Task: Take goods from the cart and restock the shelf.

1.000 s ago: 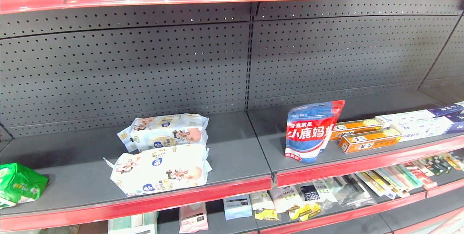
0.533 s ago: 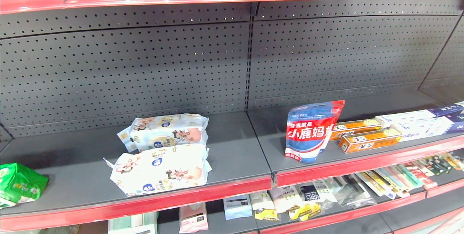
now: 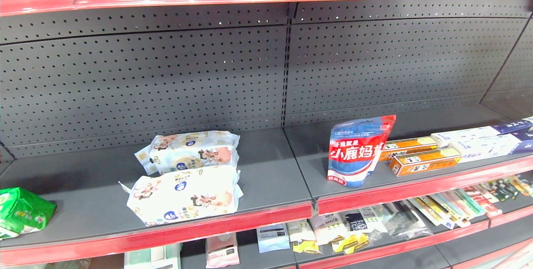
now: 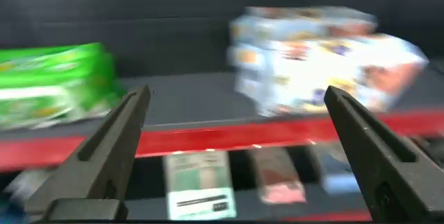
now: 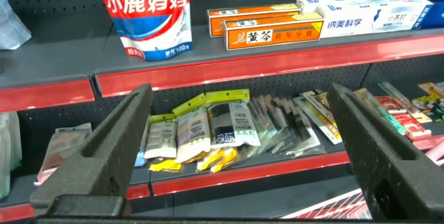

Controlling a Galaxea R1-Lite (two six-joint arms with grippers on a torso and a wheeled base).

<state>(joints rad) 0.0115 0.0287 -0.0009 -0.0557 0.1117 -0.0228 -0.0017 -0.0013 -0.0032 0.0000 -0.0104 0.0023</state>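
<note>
The head view shows no visible change from the earlier pictures to now. The shelf and the goods on it show no shift, from the green pack at the lower left to the orange boxes at the right. The framing is also the same.

left gripper: fingers spread wide apart; right gripper: fingers spread wide apart

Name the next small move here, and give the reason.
Likely draw both arms back toward the cart for another item: the left gripper and right gripper are open and empty, and the shelf has bare room between the wipes and the pouch.
</note>
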